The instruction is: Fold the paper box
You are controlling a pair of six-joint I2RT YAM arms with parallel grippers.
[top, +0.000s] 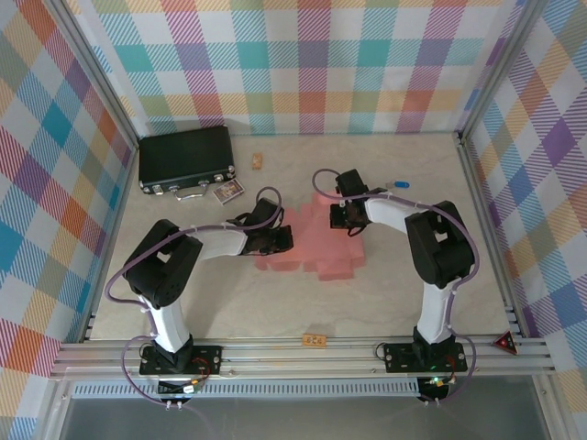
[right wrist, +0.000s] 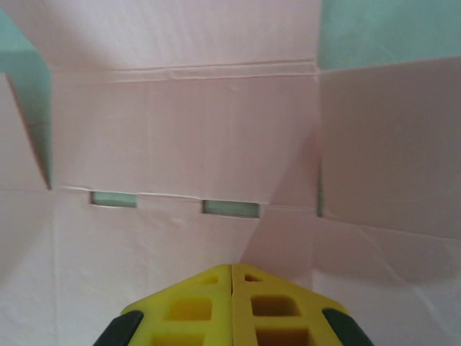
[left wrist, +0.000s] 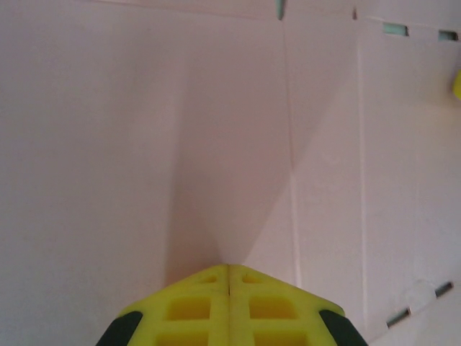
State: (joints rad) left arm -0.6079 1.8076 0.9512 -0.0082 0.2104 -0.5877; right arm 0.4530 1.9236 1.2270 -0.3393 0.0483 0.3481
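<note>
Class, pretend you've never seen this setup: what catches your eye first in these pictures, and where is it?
The salmon-pink paper box, a flat flapped cut-out, lies mid-table. The yellow left tool and right tool, both shut, point down close at its card. A black case sits at the far left, before bright plaid walls.

A: Far-left corner of the table?
B: Black latched case (top: 186, 159), lid down; small printed card (top: 227, 192) just beside its front (print unreadable).
A: Elsewhere?
B: Tan block (top: 258, 161) near the case; small blue item (top: 400, 184) far right; orange tag (top: 314, 340) at the near edge.
</note>
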